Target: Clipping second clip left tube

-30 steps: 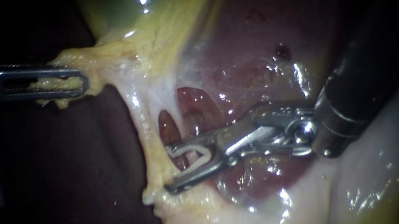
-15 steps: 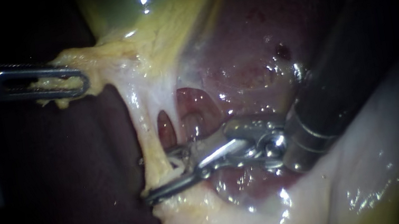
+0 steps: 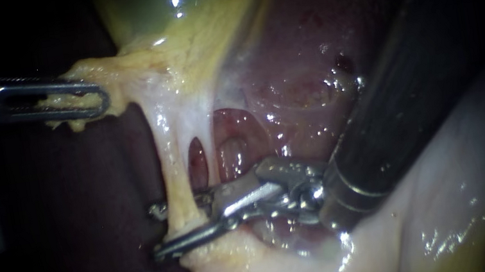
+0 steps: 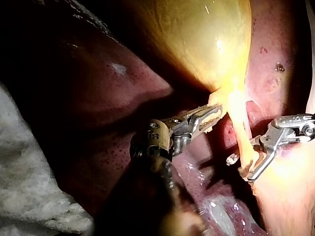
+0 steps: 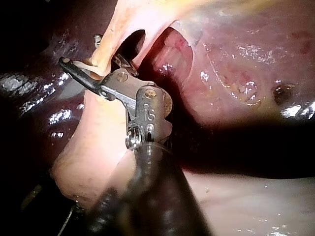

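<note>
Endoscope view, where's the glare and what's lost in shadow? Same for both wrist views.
Endoscope view: glare dots on the gallbladder, wet glints on the liver, left side black. Left wrist view: gallbladder glows brightly, surroundings shadowed. Right wrist view: glints on the liver, beside a black shadow band.

no readable text, labels, brands or signs (any view).

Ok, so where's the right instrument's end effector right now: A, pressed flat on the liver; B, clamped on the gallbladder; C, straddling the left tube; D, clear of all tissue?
C: the right instrument has its end effector open astride the left tube, one part showing on either side, while the left instrument holds the fatty tissue.
</note>
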